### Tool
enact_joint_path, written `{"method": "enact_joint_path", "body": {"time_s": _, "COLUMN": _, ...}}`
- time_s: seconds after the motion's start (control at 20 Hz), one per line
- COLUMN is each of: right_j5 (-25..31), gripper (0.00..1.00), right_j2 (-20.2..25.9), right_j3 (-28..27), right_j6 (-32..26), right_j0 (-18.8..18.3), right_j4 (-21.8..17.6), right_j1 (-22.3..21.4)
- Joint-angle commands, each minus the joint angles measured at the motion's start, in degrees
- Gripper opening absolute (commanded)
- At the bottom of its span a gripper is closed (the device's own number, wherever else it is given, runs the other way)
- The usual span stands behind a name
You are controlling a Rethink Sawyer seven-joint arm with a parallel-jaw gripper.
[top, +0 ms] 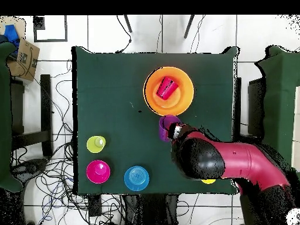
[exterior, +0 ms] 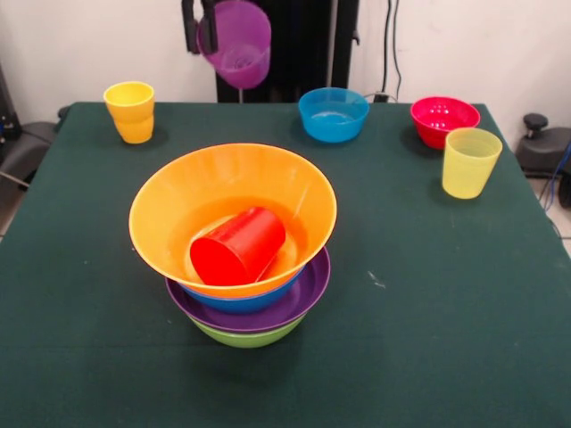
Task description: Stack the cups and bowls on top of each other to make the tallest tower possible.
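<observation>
One purple cup (exterior: 239, 42) hung tilted above the table's middle | gripper (exterior: 202, 34) fingers clamped on its rim | looked light, stiff, slippery; rim hold suited it | tower (exterior: 241, 267) mid-table, red cup (exterior: 239, 246) lying inside.

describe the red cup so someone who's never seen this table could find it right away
Find the pile of big bowls on the green table. Its top bowl is the wide orange bowl. The red cup lies on its side inside, the only cup not standing or held.
</observation>
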Motion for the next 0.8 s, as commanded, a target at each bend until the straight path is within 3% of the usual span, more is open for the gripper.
{"method": "enact_joint_path", "body": {"time_s": 0.05, "right_j5": 20.1, "gripper": 0.00, "right_j2": 9.7, "right_j3": -2.2, "right_j6": -15.5, "right_j0": 0.3, "right_j4": 8.7, "right_j1": -7.4}}
{"method": "enact_joint_path", "body": {"time_s": 0.25, "right_j5": 24.9, "gripper": 0.00, "right_j2": 10.0, "right_j3": -7.3, "right_j6": -14.5, "right_j0": 1.1, "right_j4": 8.7, "right_j1": -6.6}}
{"method": "enact_joint_path", "body": {"time_s": 0.45, "right_j5": 23.0, "gripper": 0.00, "right_j2": 8.2, "right_j3": -14.2, "right_j6": -10.8, "right_j0": 3.6, "right_j4": 4.2, "right_j1": -2.0}}
{"method": "enact_joint_path", "body": {"time_s": 0.8, "right_j5": 25.8, "gripper": 0.00, "right_j2": 6.0, "right_j3": -24.7, "right_j6": -10.9, "right_j0": 6.3, "right_j4": 1.3, "right_j1": 6.5}}
